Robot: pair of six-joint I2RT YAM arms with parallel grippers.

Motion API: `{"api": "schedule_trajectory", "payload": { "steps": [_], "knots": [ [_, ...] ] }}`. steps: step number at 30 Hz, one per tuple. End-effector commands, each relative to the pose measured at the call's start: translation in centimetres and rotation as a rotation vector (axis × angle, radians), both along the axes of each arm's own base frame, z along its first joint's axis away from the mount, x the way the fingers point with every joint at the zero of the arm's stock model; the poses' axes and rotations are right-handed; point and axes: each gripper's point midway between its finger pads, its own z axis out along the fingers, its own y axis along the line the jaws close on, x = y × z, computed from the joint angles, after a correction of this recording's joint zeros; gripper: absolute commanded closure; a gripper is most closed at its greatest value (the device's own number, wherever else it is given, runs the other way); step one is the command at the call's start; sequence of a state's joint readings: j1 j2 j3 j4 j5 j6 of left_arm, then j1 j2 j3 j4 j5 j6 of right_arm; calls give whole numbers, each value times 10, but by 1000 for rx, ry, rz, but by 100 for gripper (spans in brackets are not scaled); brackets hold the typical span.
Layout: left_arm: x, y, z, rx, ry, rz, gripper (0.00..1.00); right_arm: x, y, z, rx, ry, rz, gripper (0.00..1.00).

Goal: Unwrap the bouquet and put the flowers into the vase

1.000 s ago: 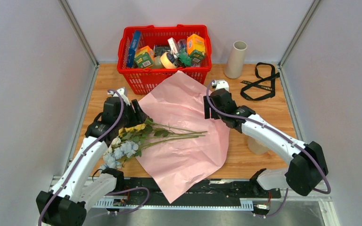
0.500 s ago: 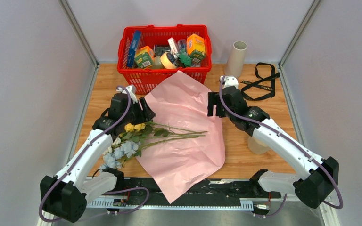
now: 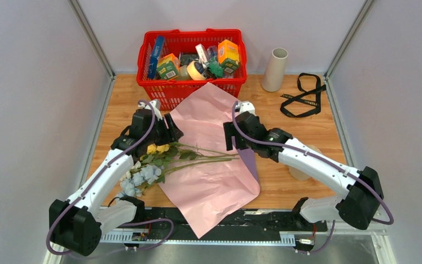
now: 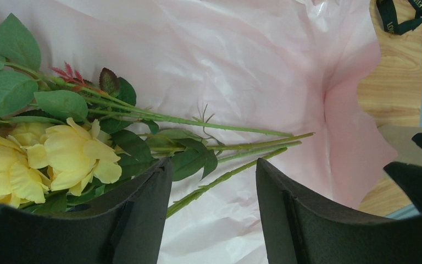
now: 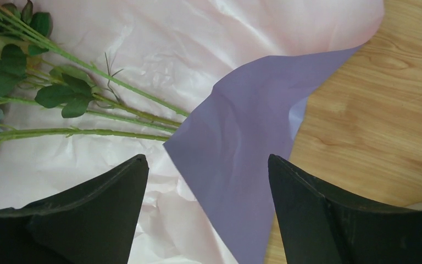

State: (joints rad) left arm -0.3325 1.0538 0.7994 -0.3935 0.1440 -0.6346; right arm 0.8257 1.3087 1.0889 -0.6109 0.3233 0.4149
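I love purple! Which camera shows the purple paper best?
The right wrist view: the lilac sheet fills its middle, folded over the pink paper. The top view shows only a small flap of it; the left wrist view shows none.

Crinkled pink paper [image 3: 214, 165], wood-grain table [image 3: 307, 126], matt vase [image 3: 275, 70]

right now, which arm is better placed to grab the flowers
Left, probably: the left gripper hangs open directly over the flowers, while the right gripper is open over the lilac flap at the stem tips.
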Motion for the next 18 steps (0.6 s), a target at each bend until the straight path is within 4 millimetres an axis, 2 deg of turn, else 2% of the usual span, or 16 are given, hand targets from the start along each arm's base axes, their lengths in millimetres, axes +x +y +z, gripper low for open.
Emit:
{"api": "schedule_trajectory", "payload": {
  "steps": [1,6,8,11,13,15,16,18],
  "knots": [
    [4,0,1,-7,-18,14,34,-7,15,2,-36,-23,-56,16],
    [2,1,-1,0,-11,17,34,-7,7,-15,-242,-51,-123,21],
    [0,3,-2,3,-12,20,34,-2,2,-20,-290,-64,-150,28],
    [-2,7,-1,15,-15,32,34,5,-11,-15,-361,-111,-206,51],
    [-2,10,-3,24,-16,44,34,12,-22,-4,-400,-160,-255,70],
    [-2,14,-8,31,-7,76,35,16,-38,3,-434,-192,-311,95],
    [0,14,-14,23,2,95,34,16,-44,5,-431,-195,-332,100],
    [3,11,-21,15,24,94,34,11,-58,4,-418,-188,-374,100]
  ]
}}
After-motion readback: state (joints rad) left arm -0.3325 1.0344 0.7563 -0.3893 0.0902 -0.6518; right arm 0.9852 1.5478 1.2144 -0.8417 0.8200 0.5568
